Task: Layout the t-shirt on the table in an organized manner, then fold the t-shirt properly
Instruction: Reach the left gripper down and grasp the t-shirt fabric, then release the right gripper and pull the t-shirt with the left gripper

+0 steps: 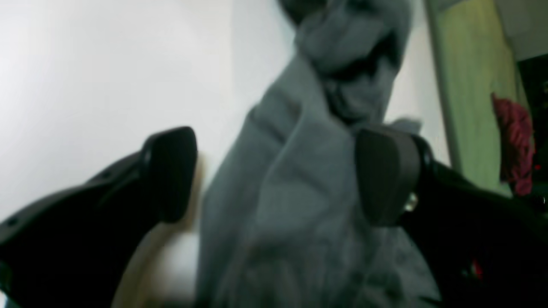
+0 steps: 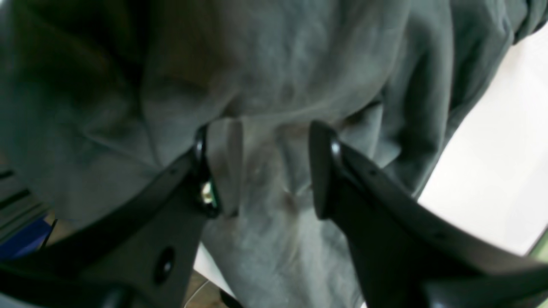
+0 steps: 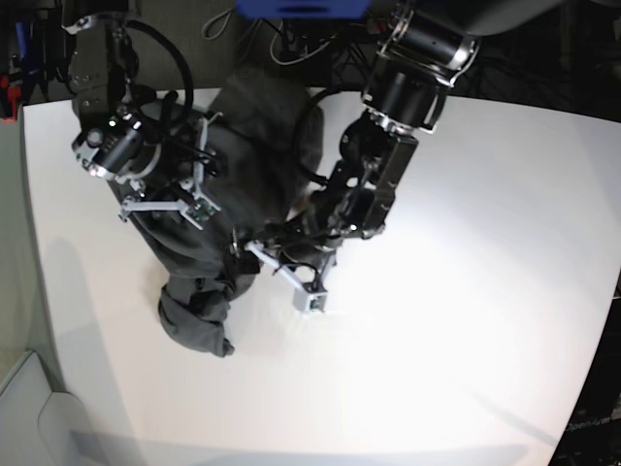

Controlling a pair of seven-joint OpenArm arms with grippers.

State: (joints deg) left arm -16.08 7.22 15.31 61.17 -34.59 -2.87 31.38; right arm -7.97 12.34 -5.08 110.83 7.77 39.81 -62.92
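White table (image 3: 466,291) fills the base view, with the dark grey t-shirt (image 3: 209,252) bunched in a heap on its left side. Over that heap the right gripper (image 2: 261,171) has its jaws apart with cloth between them. Beside the heap, the left gripper (image 1: 274,175) also stands wide apart, cloth hanging between its pads.

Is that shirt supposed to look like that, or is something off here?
The t-shirt is the odd thing: not laid flat, it sits bunched in a crumpled heap near one side of the white table, with a rumpled end trailing toward the table's edge. Both grippers have cloth between their spread fingers. Nothing looks torn or spilled.
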